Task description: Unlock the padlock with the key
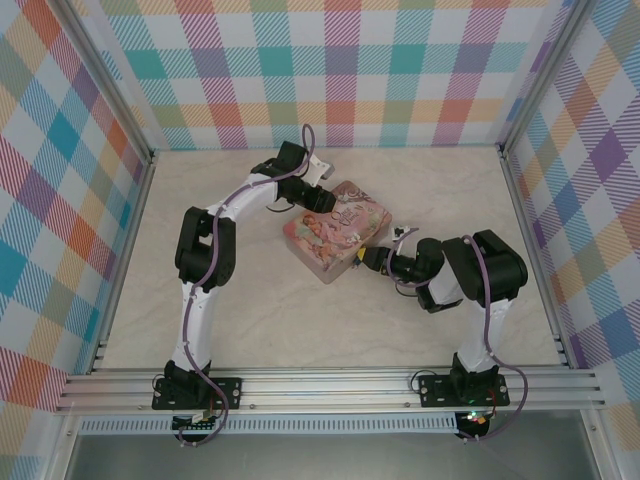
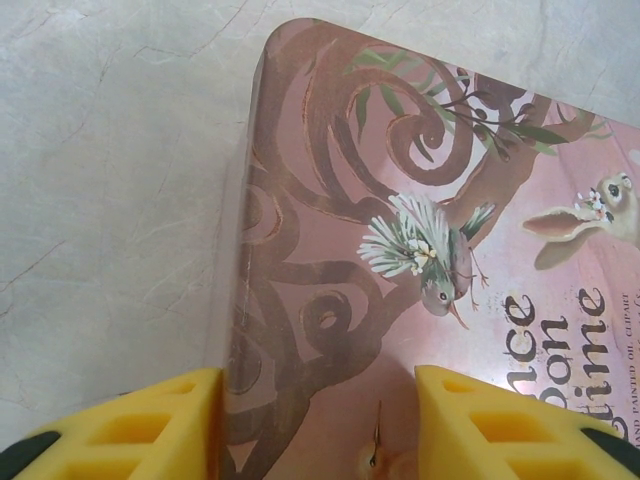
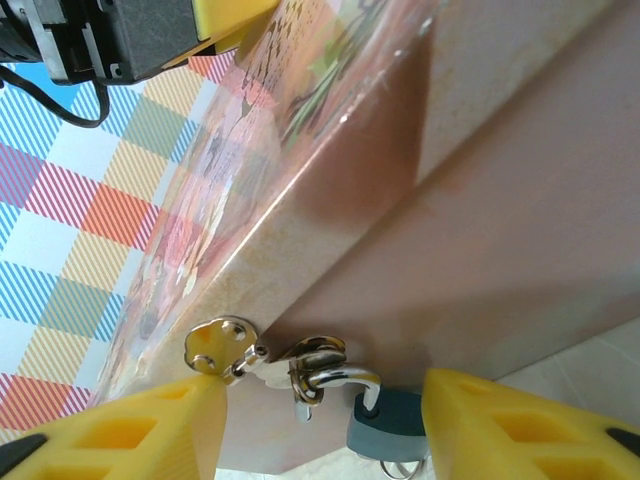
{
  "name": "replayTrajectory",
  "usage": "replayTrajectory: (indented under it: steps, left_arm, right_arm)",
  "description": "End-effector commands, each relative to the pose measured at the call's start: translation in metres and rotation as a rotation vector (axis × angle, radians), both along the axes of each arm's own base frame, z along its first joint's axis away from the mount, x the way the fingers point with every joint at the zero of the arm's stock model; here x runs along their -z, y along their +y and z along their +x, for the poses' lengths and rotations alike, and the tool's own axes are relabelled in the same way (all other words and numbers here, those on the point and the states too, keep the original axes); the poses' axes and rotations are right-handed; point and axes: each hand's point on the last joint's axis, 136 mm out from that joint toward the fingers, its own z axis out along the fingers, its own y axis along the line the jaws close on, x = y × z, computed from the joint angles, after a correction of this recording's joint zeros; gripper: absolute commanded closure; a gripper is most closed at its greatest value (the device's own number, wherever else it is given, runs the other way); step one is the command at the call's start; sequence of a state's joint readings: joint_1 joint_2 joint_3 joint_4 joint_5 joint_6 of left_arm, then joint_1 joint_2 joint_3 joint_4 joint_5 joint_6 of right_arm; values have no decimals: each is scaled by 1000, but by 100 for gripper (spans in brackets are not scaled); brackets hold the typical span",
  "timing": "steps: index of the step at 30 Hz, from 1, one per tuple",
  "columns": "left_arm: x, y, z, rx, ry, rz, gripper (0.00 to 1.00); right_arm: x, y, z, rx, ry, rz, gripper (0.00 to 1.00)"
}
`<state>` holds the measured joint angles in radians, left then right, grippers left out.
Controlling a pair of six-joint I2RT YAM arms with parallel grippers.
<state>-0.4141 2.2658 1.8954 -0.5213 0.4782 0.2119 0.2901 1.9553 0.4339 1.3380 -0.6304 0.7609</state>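
Your right gripper [image 3: 325, 390]: yellow fingers [image 3: 150, 430] apart, flanking tiny teal-bodied padlock [image 3: 388, 422]. Its thin silvery shackle [image 3: 345, 378] is hooked through silvery metal hasp [image 3: 225, 345] on side wall of pink illustrated tin box [image 3: 480, 200]. Padlock body just beside one finger, contact unclear. Your left gripper [image 2: 318, 378]: yellow fingers [image 2: 130, 425] apart, straddling tin's back-left edge, one beside wall, other above lid. Tin rests mid-table on pale marbled tabletop [image 1: 250, 320], between both arms.
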Motion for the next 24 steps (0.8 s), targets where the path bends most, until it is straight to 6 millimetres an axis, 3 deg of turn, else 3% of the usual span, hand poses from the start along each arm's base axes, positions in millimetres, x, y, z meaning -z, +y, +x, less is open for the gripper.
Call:
replayTrajectory:
  steps: [1, 7, 12, 24]
  left_arm:
    - [79, 17, -39, 20, 196, 183, 54]
    - [82, 20, -30, -7, 181, 202, 55]
    - [80, 23, -21, -25, 176, 195, 55]
    - [81, 25, -20, -29, 182, 195, 56]
  right_arm:
    - [-39, 12, 4, -72, -163, 38, 48]
    - [-46, 15, 2, -95, -182, 49, 54]
    - [-42, 14, -2, -94, -171, 41, 56]
    - [-35, 11, -11, -102, -166, 23, 60]
